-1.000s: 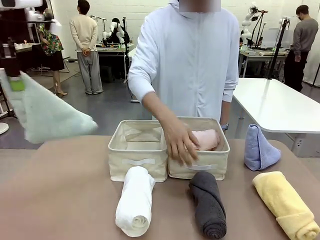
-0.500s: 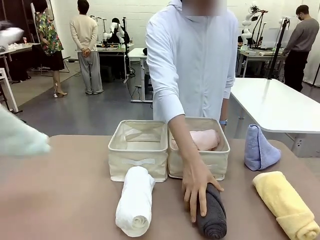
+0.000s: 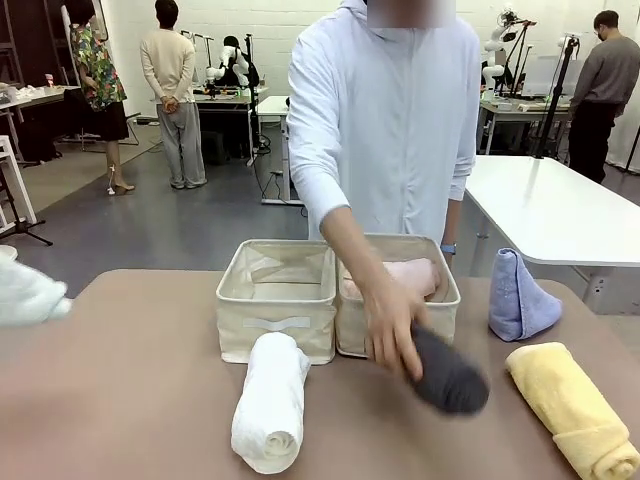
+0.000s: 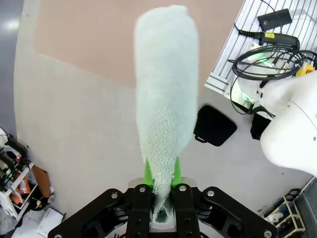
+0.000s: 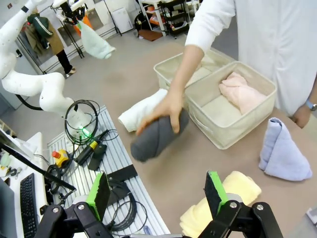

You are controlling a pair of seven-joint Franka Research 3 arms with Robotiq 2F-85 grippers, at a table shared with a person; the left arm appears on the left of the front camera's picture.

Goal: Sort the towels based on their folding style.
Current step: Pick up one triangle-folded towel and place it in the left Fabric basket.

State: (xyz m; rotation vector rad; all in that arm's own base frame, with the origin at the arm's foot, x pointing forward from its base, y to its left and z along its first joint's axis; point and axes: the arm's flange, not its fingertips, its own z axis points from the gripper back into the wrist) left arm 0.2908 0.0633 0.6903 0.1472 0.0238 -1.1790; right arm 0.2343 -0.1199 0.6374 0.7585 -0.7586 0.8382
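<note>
Left wrist view | pale green towel (image 4: 166,99) clamped between left pincer (image 4: 162,173) pads

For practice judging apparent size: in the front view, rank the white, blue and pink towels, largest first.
1. white towel, nearest the camera.
2. blue towel.
3. pink towel, partly hidden.

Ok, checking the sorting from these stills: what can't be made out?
Pale green towel: front view, cut off by the left edge.
Its gripped end: left wrist view, buried inside the shut left gripper.
Dark grey towel: front view, motion-blurred in the person's hand.
Pink towel: front view, partly hidden by the person's arm and the basket's wall.
Yellow towel: front view, near end cut off by the bottom corner.
</note>
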